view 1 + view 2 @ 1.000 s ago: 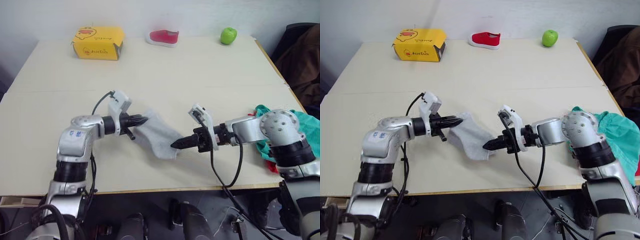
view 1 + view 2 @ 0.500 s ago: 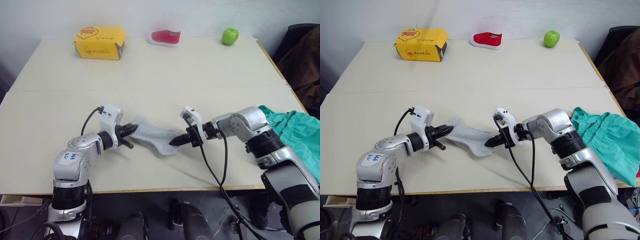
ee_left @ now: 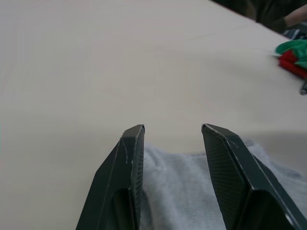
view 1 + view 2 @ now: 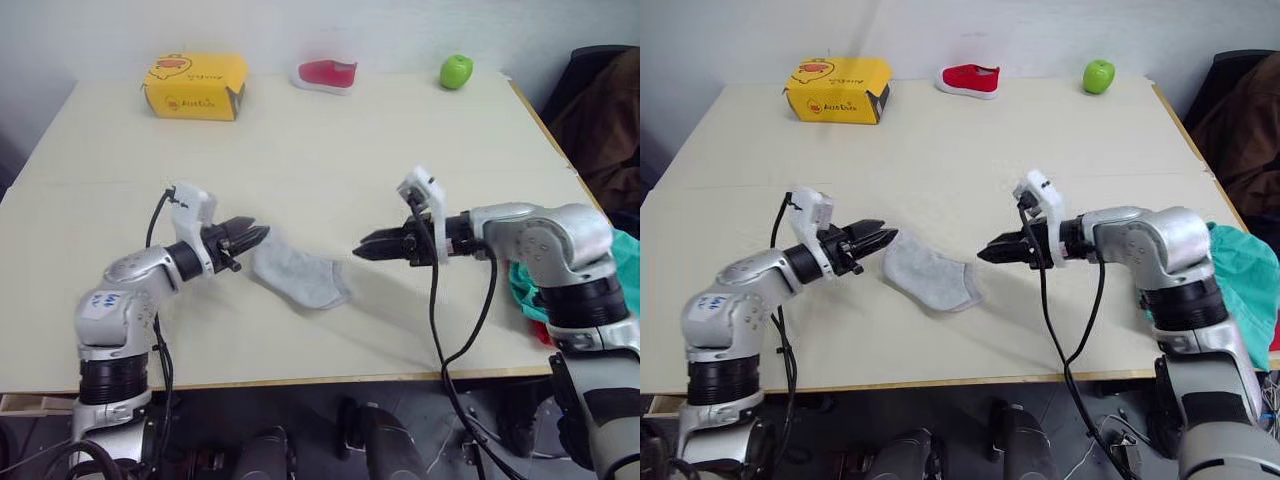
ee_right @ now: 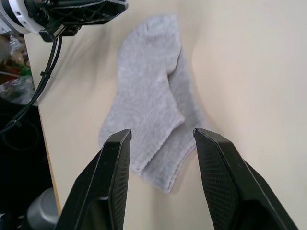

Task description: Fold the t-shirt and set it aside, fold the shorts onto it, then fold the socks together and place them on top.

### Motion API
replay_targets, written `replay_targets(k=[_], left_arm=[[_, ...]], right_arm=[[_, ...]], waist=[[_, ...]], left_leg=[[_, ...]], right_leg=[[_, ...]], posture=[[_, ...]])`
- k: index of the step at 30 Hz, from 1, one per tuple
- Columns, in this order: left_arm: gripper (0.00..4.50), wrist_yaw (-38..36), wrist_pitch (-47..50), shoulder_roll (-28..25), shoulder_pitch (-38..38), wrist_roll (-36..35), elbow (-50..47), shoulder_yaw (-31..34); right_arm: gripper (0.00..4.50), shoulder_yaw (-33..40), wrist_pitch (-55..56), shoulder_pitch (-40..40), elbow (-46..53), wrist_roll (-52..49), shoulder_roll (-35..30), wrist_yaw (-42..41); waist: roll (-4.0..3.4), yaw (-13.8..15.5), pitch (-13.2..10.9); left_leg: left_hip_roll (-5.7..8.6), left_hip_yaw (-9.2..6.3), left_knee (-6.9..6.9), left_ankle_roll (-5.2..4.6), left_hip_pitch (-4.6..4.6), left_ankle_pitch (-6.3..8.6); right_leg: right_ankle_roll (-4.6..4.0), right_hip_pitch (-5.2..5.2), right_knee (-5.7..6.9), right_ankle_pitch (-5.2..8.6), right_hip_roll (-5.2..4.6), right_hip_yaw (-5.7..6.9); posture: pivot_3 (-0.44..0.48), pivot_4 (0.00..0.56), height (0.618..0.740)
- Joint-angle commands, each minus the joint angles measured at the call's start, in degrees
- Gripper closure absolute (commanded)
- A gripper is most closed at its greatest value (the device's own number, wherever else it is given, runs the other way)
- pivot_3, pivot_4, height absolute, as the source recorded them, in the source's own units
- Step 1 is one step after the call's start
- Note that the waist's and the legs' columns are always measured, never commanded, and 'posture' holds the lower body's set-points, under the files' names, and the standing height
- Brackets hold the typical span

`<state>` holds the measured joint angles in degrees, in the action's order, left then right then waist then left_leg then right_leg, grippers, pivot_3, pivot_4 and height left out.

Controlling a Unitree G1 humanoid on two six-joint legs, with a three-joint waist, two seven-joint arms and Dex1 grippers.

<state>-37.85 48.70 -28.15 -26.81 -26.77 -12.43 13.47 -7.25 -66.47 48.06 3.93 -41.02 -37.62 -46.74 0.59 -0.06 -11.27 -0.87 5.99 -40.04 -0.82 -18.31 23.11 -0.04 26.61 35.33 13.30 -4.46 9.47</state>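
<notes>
Socks (image 4: 925, 277) lie flat on the counter (image 4: 970, 150), one stacked over the other, btwn both arms. Left pincer (image 4: 880, 240) released, tips just beside the socks' near end, holding nothing. Right pincer (image 4: 986, 251) also released, empty, a bit apart from the cuff end. Shorts (image 4: 1245, 290) bunched at the counter's right edge, w/ a bit of red t-shirt (image 4: 541, 333) under them.

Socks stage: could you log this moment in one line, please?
socks flat on table | left gripper open | right gripper open | both off cloth
</notes>
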Motion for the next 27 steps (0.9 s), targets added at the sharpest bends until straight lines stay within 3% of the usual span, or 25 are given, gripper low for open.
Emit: replay_targets(k=[1,2,8,9,13,19,27], left_arm=[[2.49,-5.01,-2.10,-3.54,-0.65,-2.09,-2.87,-1.82],[2.48,-6.57,-4.09,-4.79,-0.65,-1.14,-2.17,-3.27],[4.27,-13.99,-16.08,-10.38,-3.14,6.36,6.73,-12.36],[4.47,-14.23,-17.19,-10.34,-3.91,7.48,8.41,-13.73],[4.47,-13.59,-21.14,-7.90,-5.56,11.31,13.26,-18.31],[4.47,-9.93,-24.58,-3.73,-5.95,16.50,19.07,-21.69],[4.47,-8.60,-25.82,-6.28,-7.74,15.62,24.49,-15.81]], right_arm=[[2.55,0.64,3.34,-2.17,6.95,1.24,2.15,2.32],[2.75,-0.08,4.23,-3.03,8.27,1.80,3.61,3.31],[4.50,-10.62,15.20,-5.01,7.64,12.91,12.68,7.77],[4.50,-12.62,17.55,-4.83,5.99,15.60,13.75,8.34],[4.50,-16.28,22.35,-5.21,-0.71,22.41,17.34,10.67],[4.50,-18.78,24.06,-9.51,-3.18,28.29,16.97,10.99],[4.50,-16.28,19.97,-16.19,4.69,27.59,12.02,8.40]], waist=[[0.00,-0.01,0.00],[0.00,-0.04,0.00],[-0.01,-0.07,0.00],[-0.01,-0.08,-0.01],[-0.02,0.07,-0.01],[-0.01,-0.06,-0.01],[-0.01,-0.04,0.01]], left_leg=[[0.00,0.00,0.00,0.01,0.01,0.00],[0.00,0.01,0.00,0.01,0.01,-0.01],[0.02,0.07,-0.01,0.05,0.03,-0.02],[0.02,0.07,-0.01,0.05,0.03,-0.02],[0.04,0.05,-0.02,0.03,-0.01,-0.03],[0.04,0.03,-0.02,0.01,-0.07,-0.03],[0.02,0.02,-0.03,0.01,0.09,-0.04]], right_leg=[[0.00,0.00,0.00,0.00,0.00,-0.01],[0.00,0.00,0.02,0.00,0.00,-0.02],[-0.02,0.01,0.06,0.01,0.04,-0.06],[-0.02,0.01,0.06,0.01,0.04,-0.06],[-0.02,0.01,0.01,0.01,0.02,-0.04],[0.00,0.02,-0.05,0.00,0.02,0.02],[-0.01,-0.07,0.07,0.01,-0.02,-0.03]], posture=[[0.000,0.150,0.740],[0.000,0.150,0.740],[0.000,0.150,0.740],[0.000,0.150,0.740],[0.000,0.150,0.740],[0.000,0.150,0.740],[0.000,0.150,0.740]])
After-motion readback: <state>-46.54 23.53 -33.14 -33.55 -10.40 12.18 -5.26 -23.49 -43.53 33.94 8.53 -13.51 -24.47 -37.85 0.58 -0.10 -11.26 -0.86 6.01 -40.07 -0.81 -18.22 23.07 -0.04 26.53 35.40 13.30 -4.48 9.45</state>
